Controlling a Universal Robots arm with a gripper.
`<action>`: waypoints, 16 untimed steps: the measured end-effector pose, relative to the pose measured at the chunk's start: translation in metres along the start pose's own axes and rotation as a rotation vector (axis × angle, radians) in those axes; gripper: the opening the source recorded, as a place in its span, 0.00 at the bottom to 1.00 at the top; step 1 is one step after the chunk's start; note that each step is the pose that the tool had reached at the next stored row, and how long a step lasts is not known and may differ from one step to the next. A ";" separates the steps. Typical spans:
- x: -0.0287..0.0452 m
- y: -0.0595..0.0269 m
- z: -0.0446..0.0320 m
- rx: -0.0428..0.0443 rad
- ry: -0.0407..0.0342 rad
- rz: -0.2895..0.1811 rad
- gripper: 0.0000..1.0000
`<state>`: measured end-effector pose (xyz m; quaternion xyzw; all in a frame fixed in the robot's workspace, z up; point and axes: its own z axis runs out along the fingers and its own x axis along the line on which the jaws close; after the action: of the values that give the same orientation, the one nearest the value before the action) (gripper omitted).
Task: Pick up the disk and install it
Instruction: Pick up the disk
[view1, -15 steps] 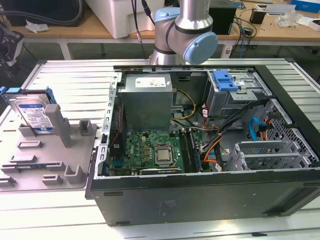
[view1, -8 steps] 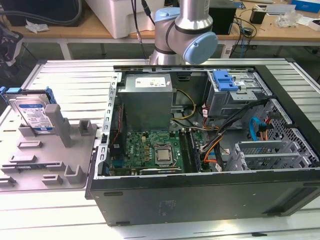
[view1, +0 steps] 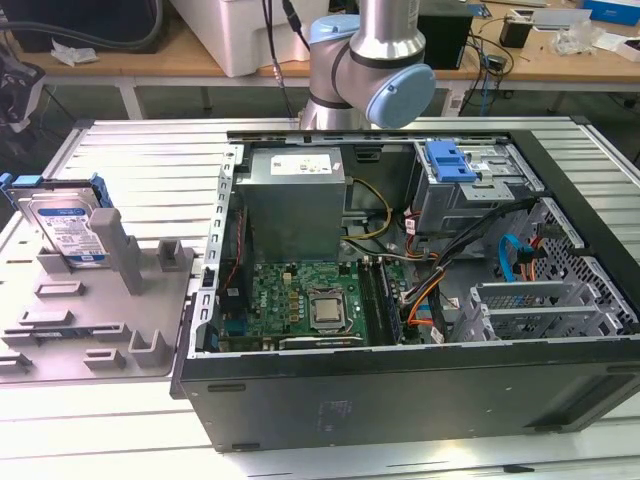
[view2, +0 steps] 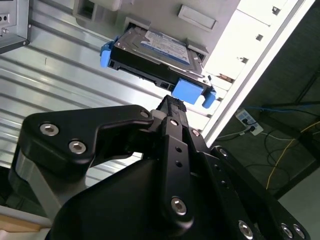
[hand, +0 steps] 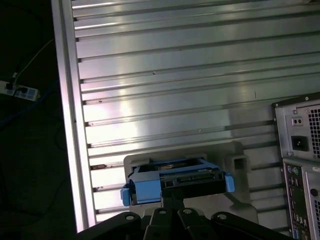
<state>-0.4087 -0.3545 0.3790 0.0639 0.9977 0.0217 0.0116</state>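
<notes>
Disk (view1: 68, 228) in holder (view1: 150, 300), exterior view's left of computer case (view1: 400, 400)

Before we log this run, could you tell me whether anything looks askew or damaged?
Nothing stands out. The disk leans tilted in its grey holder, seemingly as intended, beside the open computer case; no damage or spills show.

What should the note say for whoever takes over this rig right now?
End effector: not on the disk; both wrist views show it lined up toward the disk.
Disk: standing on edge in the gray holder, to the exterior view's left of the open computer case.
Done: nothing visible yet.
Left: pick up the disk and install it.
</notes>
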 end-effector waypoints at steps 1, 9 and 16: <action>-0.0006 0.0000 -0.0001 0.0011 0.0080 0.000 0.11; -0.0047 0.0006 0.0001 0.0063 0.0495 -0.007 0.11; -0.0049 0.0021 0.0009 0.0082 0.0631 -0.152 0.11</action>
<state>-0.4036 -0.3530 0.3783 -0.0129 0.9996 0.0186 -0.0185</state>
